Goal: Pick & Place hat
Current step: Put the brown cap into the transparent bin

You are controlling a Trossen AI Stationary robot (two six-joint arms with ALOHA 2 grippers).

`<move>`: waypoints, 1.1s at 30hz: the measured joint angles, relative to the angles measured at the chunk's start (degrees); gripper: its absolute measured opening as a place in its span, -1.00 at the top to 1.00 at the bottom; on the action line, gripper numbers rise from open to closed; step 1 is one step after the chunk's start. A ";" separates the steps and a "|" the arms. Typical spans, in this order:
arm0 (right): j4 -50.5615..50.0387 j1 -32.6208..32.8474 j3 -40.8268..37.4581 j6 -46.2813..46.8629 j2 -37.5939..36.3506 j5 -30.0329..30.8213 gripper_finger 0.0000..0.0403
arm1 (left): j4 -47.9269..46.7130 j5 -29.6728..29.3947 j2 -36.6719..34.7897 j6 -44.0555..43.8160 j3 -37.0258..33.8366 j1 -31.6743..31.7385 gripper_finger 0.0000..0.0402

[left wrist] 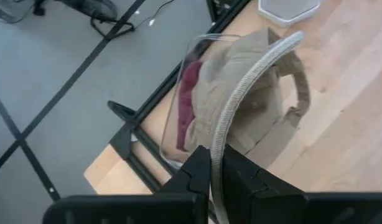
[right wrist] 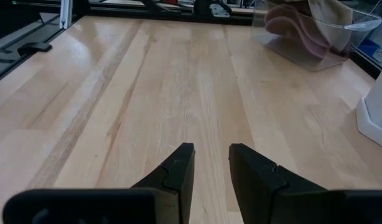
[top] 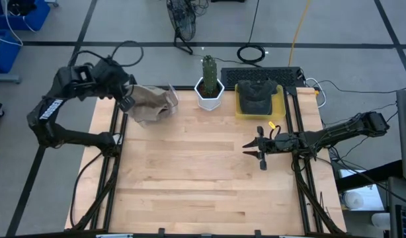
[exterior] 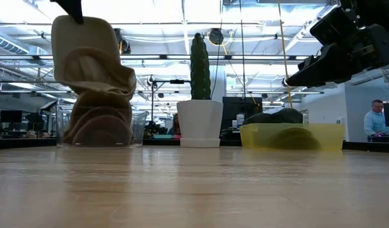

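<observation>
Hat: soft tan fabric cap (top: 152, 102), held up by its brim edge above the clear plastic bin (exterior: 139, 130) at the table's far left corner; crown droops into the bin, so it is only partly in.
Hat look: limp, creased, pale stitched brim rim (left wrist: 253, 71); more folded caps, one dark red (left wrist: 190, 87), are seen inside the bin.
Left gripper (left wrist: 216, 163): clamped narrowly on the brim rim, fingers nearly closed around it.
Step advice: hat should be lowered into the bin and let go there, judged; a sideways pull risks the bin being dragged or tipped.
Grip risk: thin edge hold, slip is possible if swung fast.
Right gripper (top: 258, 153): parked over bare wood at right of table centre, fingers apart slightly, nothing held.
Nearby: white pot with green cactus (top: 209, 84), yellow tray with dark cap (top: 258, 99), both well apart from the lowering path.
</observation>
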 joint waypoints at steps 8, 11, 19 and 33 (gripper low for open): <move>-0.09 0.00 0.00 -0.11 0.01 0.03 0.56 | 0.02 -7.84 -0.40 -1.07 2.27 0.99 0.93; -0.15 0.00 0.00 0.00 0.00 0.04 0.56 | -0.11 -7.17 -0.52 -1.08 2.40 1.01 0.87; -0.36 0.00 0.00 0.60 -0.01 -0.02 0.56 | -0.04 -2.90 -0.14 -2.76 2.40 0.99 0.94; -0.39 0.00 0.00 0.72 0.00 -0.04 0.56 | 2.91 -1.13 1.99 -4.57 -7.44 -2.33 0.88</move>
